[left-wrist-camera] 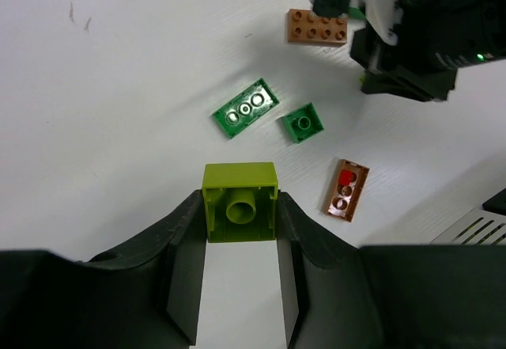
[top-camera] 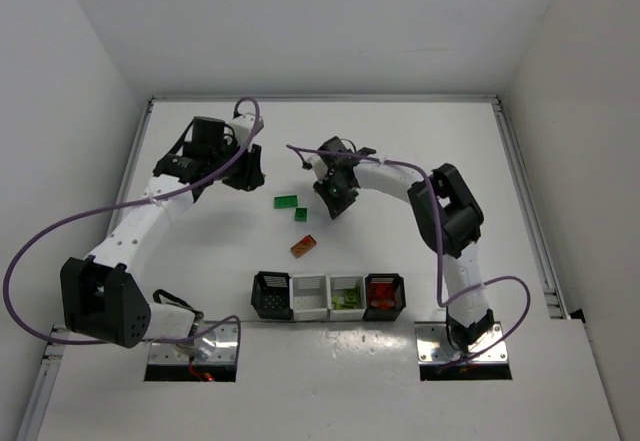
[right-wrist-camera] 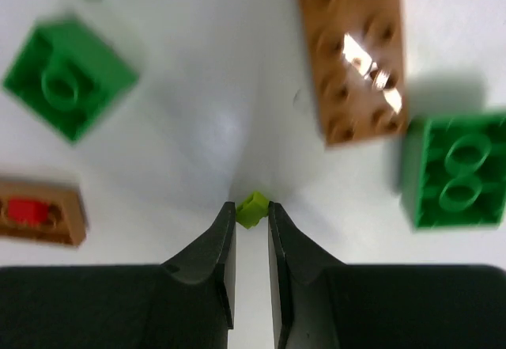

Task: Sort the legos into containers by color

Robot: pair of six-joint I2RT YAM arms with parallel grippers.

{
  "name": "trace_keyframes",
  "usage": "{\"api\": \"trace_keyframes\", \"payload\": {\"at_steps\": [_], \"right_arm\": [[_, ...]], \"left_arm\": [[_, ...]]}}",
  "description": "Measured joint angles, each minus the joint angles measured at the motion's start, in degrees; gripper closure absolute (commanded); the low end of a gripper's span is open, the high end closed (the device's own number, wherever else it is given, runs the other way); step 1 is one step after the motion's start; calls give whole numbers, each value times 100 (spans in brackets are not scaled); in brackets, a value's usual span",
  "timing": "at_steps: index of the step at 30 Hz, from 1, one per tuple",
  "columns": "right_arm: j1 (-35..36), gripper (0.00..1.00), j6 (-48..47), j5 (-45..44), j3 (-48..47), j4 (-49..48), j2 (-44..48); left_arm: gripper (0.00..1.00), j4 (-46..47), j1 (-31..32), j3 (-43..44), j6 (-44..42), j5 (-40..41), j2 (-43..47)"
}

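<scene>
Two wrist views alone show left hand [left-wrist-camera: 239,208] gripping yellow-green brick [left-wrist-camera: 240,195], right hand [right-wrist-camera: 251,216] tiny lime brick [right-wrist-camera: 252,209].

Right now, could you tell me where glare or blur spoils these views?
Right wrist: white glare on the brown brick, and the green brick at right is blurred. Left wrist: sharp, the lime brick evenly lit. Top: even light, no glare.

The left gripper [left-wrist-camera: 239,216] pinches a yellow-green brick [left-wrist-camera: 239,195] between its black fingers, hollow underside toward the camera. Beyond it on the white worktop [left-wrist-camera: 118,88] lie a dark green oblong brick [left-wrist-camera: 246,108] and a small dark green square brick [left-wrist-camera: 302,123] (near each other, not touching). Further right sits an orange-brown plate [left-wrist-camera: 346,195] carrying a red piece [left-wrist-camera: 345,177]. A larger orange-brown brick [left-wrist-camera: 317,27] lies beside the right arm [left-wrist-camera: 419,40].
</scene>
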State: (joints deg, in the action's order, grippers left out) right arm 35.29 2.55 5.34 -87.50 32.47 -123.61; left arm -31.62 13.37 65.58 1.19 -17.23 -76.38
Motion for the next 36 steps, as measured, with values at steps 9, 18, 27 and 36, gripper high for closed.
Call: {"api": "trace_keyframes", "payload": {"at_steps": [9,18,27,36], "right_arm": [[-28,98,-273,684,833,542,1775],[37,98,-1346,1974,1762,1086,4181],[354,98,-2083,2649,2660,1668,4693],[1259,89,-2173,2876,2918,1729,4728]], "left_arm": [[83,-35,-2,44,-4,11,85],[83,-140,-7,354,-7,-11,57],[83,-260,-9,625,-35,-61,-179],[83,-304,-9,658,-50,-76,-251]]}}
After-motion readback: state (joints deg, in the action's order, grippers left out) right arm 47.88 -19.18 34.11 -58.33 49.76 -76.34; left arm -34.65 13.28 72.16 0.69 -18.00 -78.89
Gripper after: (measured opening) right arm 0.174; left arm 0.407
